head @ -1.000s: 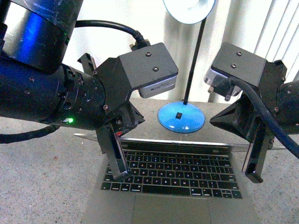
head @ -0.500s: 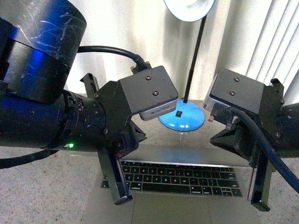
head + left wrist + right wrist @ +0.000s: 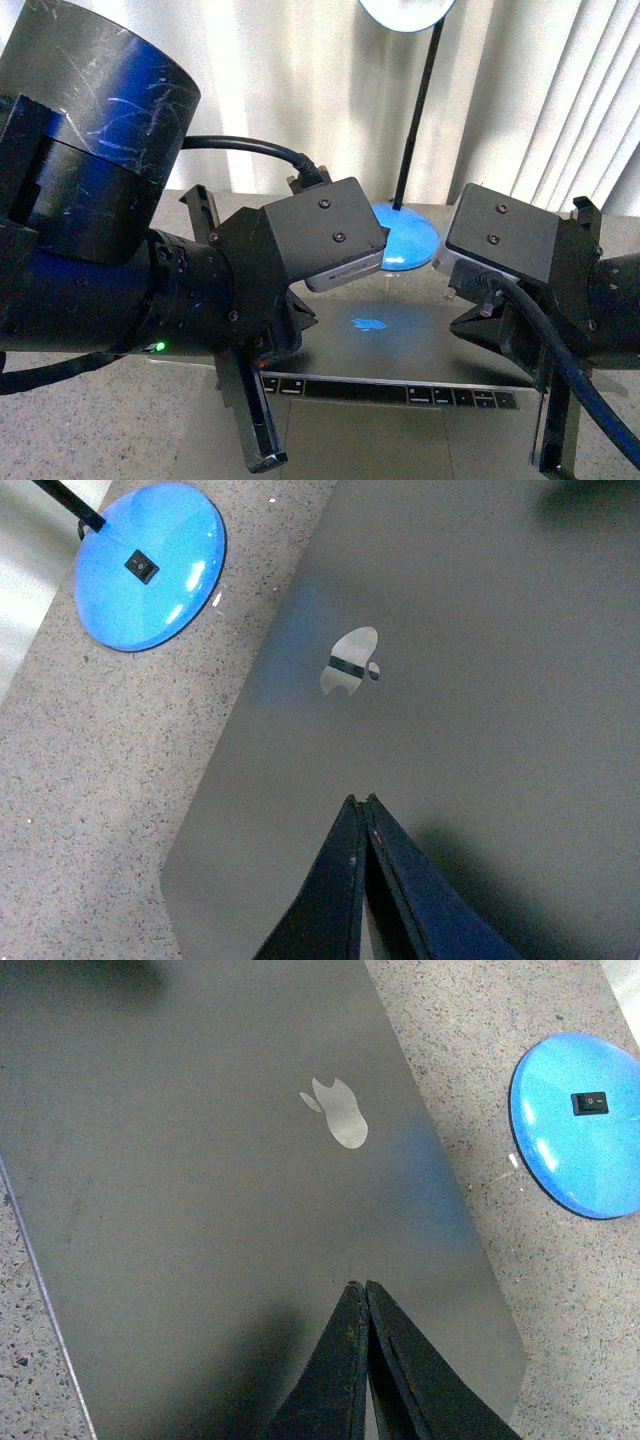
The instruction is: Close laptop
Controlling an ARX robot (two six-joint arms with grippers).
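Laptop [image 3: 415, 338] lid nearly down, beside blue lamp base [image 3: 410, 238]; left gripper [image 3: 360, 800] and right gripper [image 3: 358, 1285] fingers pinched together.

Laptop [image 3: 420, 340] near edge off-frame

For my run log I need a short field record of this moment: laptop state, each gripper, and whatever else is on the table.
laptop: lid tilted far down, not fully shut
keys: only a narrow strip showing under the lid edge
logo: on the lid's outer face
left gripper: shut, tips over the lid
right gripper: shut, tips over the lid
contact with lid: cannot tell
lamp: blue base, behind the laptop
table: speckled grey
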